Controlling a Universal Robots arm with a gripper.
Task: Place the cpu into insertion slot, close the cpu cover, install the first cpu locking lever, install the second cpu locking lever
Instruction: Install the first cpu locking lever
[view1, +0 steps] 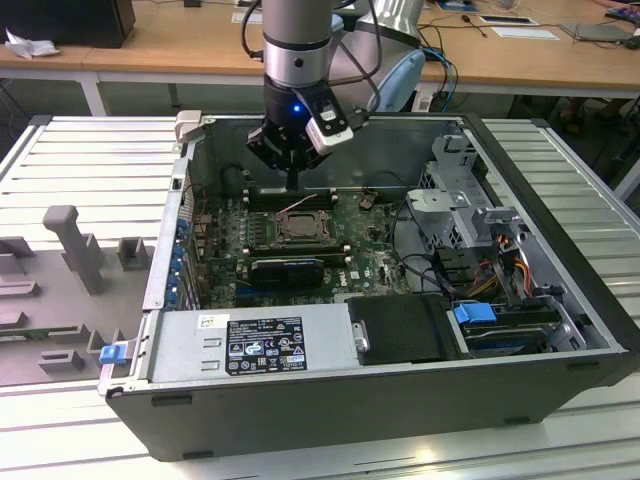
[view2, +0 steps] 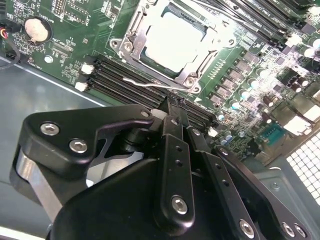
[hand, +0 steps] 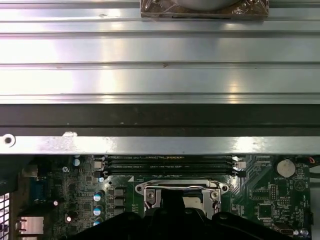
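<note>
Fingers (view2: 172, 150) of the gripper (view2: 176, 106) are clenched together with nothing between them. Their tips hang just over the motherboard (view2: 65, 45), beside the insertion slot (view2: 189, 80). In the exterior view the arm stands over the far part of the open computer case (view1: 560, 300), which lies on the ribbed metal worktop (view1: 90, 150). The cpu (view2: 175, 37) sits flat in the slot as a pale square. The cpu cover (view2: 140, 31) seems to lie down around it, though I cannot be sure it is fully seated. A thin wire locking lever (view2: 145, 83) stands raised, slanting away from the slot's edge on the side nearest the fingertips, with its free end over the memory slots (view2: 115, 75). I judge that lever stiff, springy and smooth, apt to slip off a fingertip; its bent end is the place to press or hook. The chip itself is light, rigid and fragile, best touched by its edges only. The cover is thin sheet metal that would likely bend under off-centre force.
</note>
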